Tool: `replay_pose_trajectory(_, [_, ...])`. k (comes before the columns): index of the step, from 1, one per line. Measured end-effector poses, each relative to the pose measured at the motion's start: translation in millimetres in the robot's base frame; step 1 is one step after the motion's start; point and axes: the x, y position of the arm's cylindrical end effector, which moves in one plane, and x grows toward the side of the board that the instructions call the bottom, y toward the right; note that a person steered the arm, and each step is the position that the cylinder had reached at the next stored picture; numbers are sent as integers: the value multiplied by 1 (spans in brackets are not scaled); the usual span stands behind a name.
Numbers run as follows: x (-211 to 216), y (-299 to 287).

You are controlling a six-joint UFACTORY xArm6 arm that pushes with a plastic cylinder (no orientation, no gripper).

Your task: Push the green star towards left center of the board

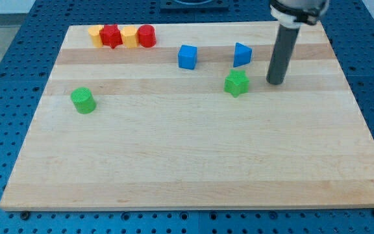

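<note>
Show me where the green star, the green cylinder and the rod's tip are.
green star [237,83], camera view, middle of its top face.
green cylinder [82,100], camera view, centre of its body.
my tip [276,82], camera view, rod's very end, right of the star.

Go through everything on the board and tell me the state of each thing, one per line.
my tip: down on the board, right of the green star, gap between
green star: untouched
green cylinder: alone, view's left
two blue blocks: apart
yellow and red blocks: row of four, touching
</note>
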Motion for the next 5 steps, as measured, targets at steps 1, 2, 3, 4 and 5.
replay_pose_trajectory(1, [9,-50])
replay_pose_trajectory(2, [-20,-57])
replay_pose_trajectory(3, [-32,-66])
replay_pose_trajectory(4, [-5,-88])
replay_pose_trajectory(5, [8,-88])
